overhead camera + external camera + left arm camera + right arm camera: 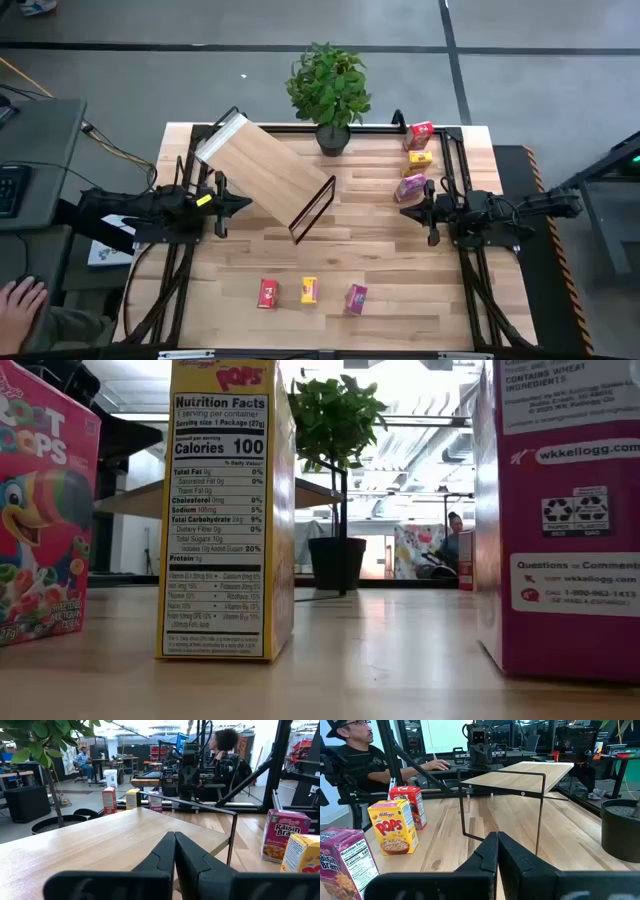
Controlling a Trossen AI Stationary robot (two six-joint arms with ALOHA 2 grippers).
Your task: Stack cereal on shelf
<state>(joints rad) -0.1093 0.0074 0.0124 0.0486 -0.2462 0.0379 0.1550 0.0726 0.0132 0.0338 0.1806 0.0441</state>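
The shelf (265, 170) is a slanted light-wood board on a black wire frame, standing left of the table's middle. Three cereal boxes stand in a row near the table's near edge: red (267, 293), yellow (309, 290), magenta (356, 298). Three more stand at the far right: red (421, 133), yellow (421, 157), magenta (411, 186). My left gripper (245, 203) is shut beside the shelf's left side, its tips (175, 840) just over the board's edge. My right gripper (405, 210) is shut near the far-right magenta box and points at the shelf's frame (500, 800).
A potted plant (328, 95) stands at the far edge behind the shelf. Black rails run along the table's left and right sides. Bare tabletop lies between the shelf and the near row of boxes. A person's hand (20, 300) shows off the table's left.
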